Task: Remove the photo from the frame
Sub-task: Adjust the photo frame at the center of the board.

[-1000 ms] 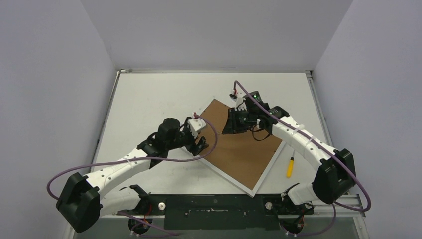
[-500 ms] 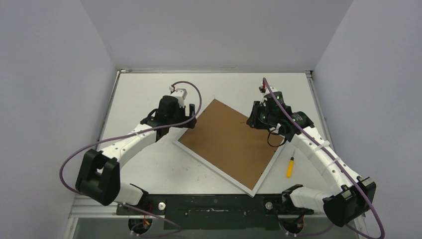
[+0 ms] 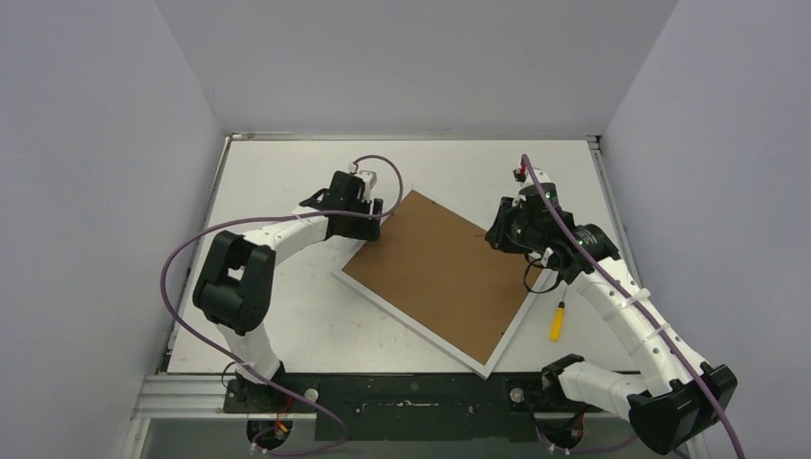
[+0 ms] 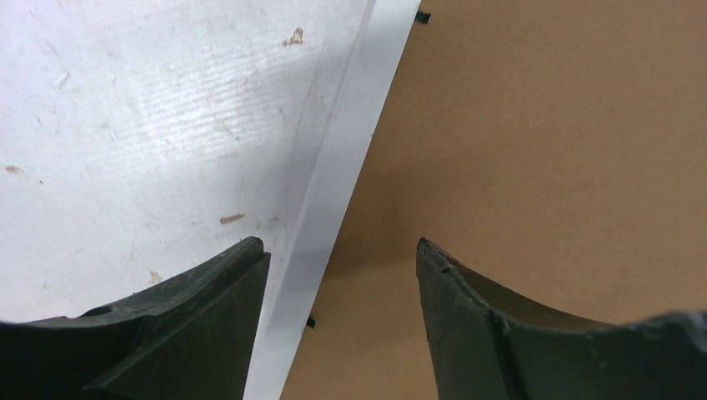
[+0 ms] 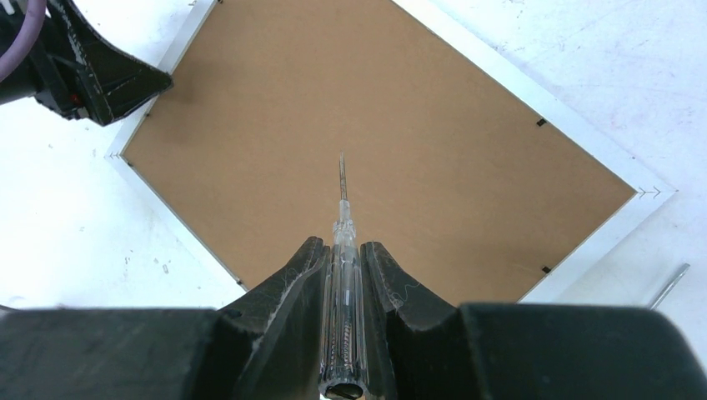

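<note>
White table (image 3: 287,182) bears the frame (image 3: 440,277) face down at centre; left gripper (image 4: 340,250) gapes over its 10 o'clock edge, right gripper (image 5: 342,250) at 2 o'clock clamps a clear-handled screwdriver (image 5: 343,333)

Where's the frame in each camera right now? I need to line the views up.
Top external: the frame lies back up, a diamond between the arms.
Left wrist: its white border runs diagonally between the open fingers, brown back on the right.
Right wrist: it fills the upper picture, beyond the held screwdriver.
Shared landmark: the left gripper at the frame's upper-left edge, top left in right wrist.
</note>
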Available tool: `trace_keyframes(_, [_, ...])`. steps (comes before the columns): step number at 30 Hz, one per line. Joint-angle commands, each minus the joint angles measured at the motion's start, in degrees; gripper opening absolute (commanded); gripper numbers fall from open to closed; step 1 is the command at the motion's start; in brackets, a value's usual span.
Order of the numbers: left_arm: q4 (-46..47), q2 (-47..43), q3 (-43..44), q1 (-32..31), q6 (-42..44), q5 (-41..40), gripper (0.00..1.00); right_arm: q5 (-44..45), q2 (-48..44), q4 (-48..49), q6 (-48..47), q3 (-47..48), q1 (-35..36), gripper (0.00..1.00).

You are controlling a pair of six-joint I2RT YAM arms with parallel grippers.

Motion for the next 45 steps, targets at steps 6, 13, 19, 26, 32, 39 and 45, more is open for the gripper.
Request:
trace_keyframes(6, [-4.5,5.9,8.6,0.3,3.4,-1.2,0.51,-3.4,-1.0,3.2,2.0,-1.6,-0.7,0.05])
trace_keyframes(13, [-6.0,10.0,12.0,0.4,3.3,-0.6,0.41,-3.3,-1.0,3.5,2.6,-1.5,-0.7,0.05])
trace_keyframes(19, [-7.6,11.6,12.4,1.3,0.9,-1.3,0.23,-4.3,-1.0,4.9,3.6,-2.6,-0.7,0.05])
trace_keyframes(26, [-4.7,6.8,2.7,6.4,-8.1,-1.3,0.08,-13.5,3.0,9.0,2.5,-3.9,-0.7,0.05])
trace_keyframes(32, [4.0,-0.7,-10.3,10.9,-17.2,2.2,0.04,-19.9,7.3,12.3,2.0,-4.7,0.0,0.05])
trace_keyframes(39, [13.2,-8.5,-21.4,11.8,-28.4,5.1,0.05,-21.9,11.2,15.2,0.1,-4.1,4.3,0.05])
trace_keyframes(45, [21.6,-13.4,-26.2,11.7,-29.4,6.2,0.33,-17.6,11.3,16.2,1.3,-4.9,6.9,0.05])
